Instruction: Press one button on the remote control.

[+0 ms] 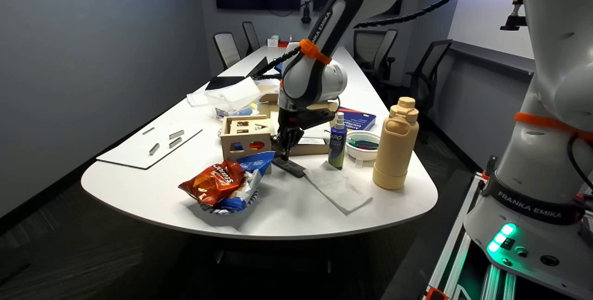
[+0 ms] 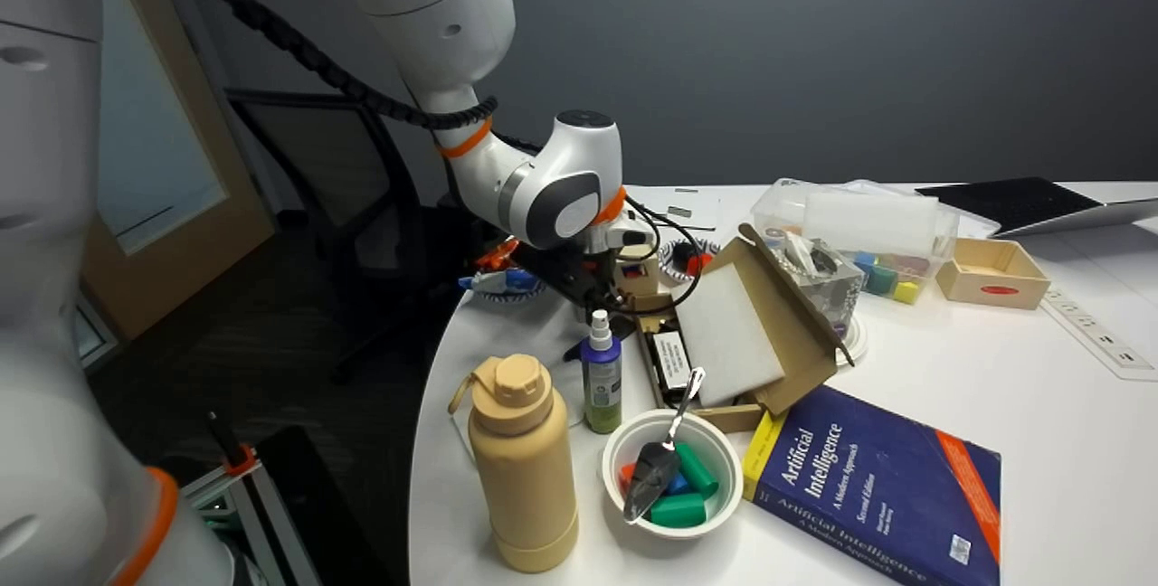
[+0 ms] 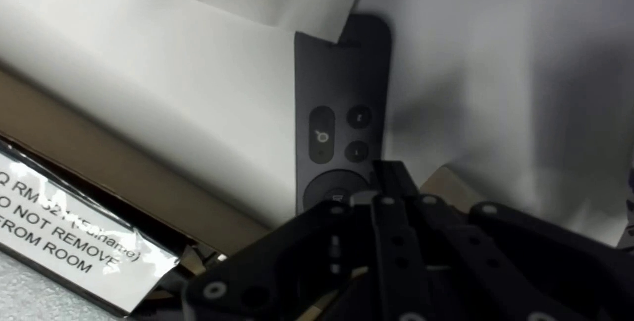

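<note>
The dark remote control (image 3: 342,78) lies on the white table in the wrist view, with a corner of paper over its far end. It carries an oval button (image 3: 322,135), two small round buttons, and a large round pad (image 3: 319,187) partly hidden by my gripper. My gripper (image 3: 394,177) is shut with nothing visible between its fingertips. The tips appear over the remote's right edge, near the round pad; I cannot tell if they touch it. In an exterior view the gripper (image 1: 283,154) points down at the remote (image 1: 291,167).
A wooden shape box (image 1: 245,140) stands close beside the gripper, with a bowl of snack bags (image 1: 227,184) in front. White paper (image 1: 338,189), a spray bottle (image 1: 337,142) and a tan bottle (image 1: 396,147) are on the other side. An open cardboard box (image 2: 796,333) lies behind.
</note>
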Controlling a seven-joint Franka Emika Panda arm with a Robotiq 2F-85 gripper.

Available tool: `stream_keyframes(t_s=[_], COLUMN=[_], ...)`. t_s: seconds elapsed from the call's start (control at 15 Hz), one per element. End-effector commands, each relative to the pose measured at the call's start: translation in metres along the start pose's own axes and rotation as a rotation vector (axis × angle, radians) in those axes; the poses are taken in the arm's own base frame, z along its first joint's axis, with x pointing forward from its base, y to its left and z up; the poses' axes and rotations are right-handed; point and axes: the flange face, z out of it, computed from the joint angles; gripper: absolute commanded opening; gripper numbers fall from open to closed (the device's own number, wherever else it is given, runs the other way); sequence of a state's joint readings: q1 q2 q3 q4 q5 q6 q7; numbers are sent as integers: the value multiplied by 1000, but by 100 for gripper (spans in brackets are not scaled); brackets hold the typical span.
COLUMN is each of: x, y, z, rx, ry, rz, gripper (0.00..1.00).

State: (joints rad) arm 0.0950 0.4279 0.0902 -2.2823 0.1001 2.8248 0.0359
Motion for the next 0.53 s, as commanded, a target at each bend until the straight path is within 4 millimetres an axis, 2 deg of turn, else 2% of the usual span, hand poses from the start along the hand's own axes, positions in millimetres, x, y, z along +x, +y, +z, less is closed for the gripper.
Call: stream_keyframes(t_s=[0.0,0.47], x=[16,32], y=[-2,2], z=[7,13], rx=[-24,-56], ry=[24,33], rz=[4,4], gripper=[0,0])
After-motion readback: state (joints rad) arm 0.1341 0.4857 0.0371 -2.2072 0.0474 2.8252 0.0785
